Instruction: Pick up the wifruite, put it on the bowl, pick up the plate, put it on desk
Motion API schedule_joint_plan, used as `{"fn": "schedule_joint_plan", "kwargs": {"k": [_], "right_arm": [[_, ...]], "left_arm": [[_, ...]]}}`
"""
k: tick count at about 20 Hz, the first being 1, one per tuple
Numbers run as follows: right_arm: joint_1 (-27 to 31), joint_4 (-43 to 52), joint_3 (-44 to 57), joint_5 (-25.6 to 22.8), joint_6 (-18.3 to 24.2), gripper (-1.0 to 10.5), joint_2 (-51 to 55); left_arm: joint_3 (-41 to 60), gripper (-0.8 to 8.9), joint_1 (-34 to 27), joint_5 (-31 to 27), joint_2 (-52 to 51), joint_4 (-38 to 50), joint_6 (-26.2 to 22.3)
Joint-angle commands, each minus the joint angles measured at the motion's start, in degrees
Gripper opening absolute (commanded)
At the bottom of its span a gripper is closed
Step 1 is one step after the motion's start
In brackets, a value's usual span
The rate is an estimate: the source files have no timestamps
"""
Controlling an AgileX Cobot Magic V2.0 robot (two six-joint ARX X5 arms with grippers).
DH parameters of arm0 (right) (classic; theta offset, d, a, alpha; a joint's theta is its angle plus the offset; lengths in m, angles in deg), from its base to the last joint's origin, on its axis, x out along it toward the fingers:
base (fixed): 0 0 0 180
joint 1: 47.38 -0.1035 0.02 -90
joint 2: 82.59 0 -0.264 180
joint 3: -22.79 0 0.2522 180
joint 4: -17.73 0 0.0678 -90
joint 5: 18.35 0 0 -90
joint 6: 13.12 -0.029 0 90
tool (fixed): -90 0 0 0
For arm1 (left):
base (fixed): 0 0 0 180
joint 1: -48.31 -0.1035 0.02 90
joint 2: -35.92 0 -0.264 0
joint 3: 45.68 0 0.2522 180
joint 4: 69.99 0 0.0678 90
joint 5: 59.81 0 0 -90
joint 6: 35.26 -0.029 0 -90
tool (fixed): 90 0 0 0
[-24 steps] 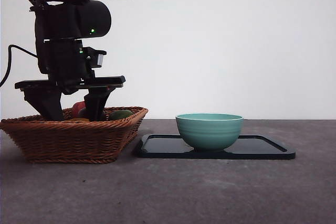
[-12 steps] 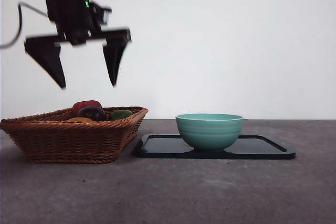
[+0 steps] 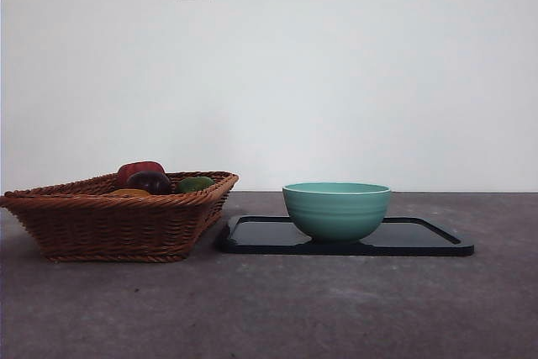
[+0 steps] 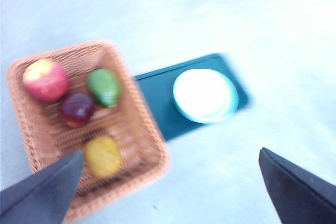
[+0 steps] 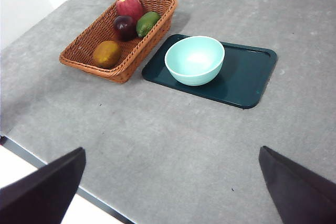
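Observation:
The orange-brown wifruite (image 5: 107, 53) lies in a wicker basket (image 5: 84, 56), at the end away from the other fruit; it also shows in the blurred left wrist view as the wifruite (image 4: 102, 156) and just over the rim as the wifruite (image 3: 126, 193). The teal bowl (image 3: 336, 210) stands empty on the dark plate (image 3: 424, 238), which rests on the desk (image 3: 269, 308). My left gripper (image 4: 171, 151) hangs open high above the basket and plate, holding nothing. My right gripper (image 5: 172, 149) is open, high over the desk's near side. Neither arm shows in the front view.
The basket (image 3: 118, 220) sits left of the plate, almost touching it. It also holds a red apple (image 5: 129, 7), a dark purple fruit (image 5: 125, 25) and a green fruit (image 5: 147, 23). The desk's edge (image 5: 47, 169) runs close to the right gripper.
The arm that reached into the basket a second ago has risen with open, empty jaws and left the front view. The fruit, bowl and plate stay where they were.

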State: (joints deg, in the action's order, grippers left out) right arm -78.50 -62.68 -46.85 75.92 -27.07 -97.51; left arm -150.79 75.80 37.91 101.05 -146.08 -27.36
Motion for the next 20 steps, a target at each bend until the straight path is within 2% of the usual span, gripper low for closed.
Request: {"fn": "schedule_joint_plan", "kwargs": {"k": [1, 4, 6, 10, 14, 20], "right_arm": [[-0.4, 0.6, -0.6, 0.1, -0.7, 5.7, -0.1], [-0.4, 0.5, -0.6, 0.2, -0.7, 5.7, -0.1], [-0.4, 0.5, -0.6, 0.2, -0.7, 5.7, -0.1], [-0.4, 0.6, -0.6, 0.2, -0.7, 5.7, -0.1], [-0.4, 0.6, -0.6, 0.2, -0.7, 5.7, -0.1], [-0.4, 0.6, -0.6, 0.3, -2.7, 5.7, -0.1]], "left_arm": [[-1.3, 6.26, 1.5, 0.4, -3.3, -3.6, -2.7], [-1.2, 6.26, 2.9, 0.8, -7.2, -11.3, -6.0], [-0.4, 6.26, 3.4, 3.4, -9.4, -14.1, -6.5], [5.6, 6.26, 3.7, 10.8, -15.8, -12.4, -8.7], [14.0, 6.26, 3.7, 10.9, -23.7, -10.7, -10.5], [25.2, 6.26, 3.8, 11.0, -37.7, -4.8, -9.8]]}}
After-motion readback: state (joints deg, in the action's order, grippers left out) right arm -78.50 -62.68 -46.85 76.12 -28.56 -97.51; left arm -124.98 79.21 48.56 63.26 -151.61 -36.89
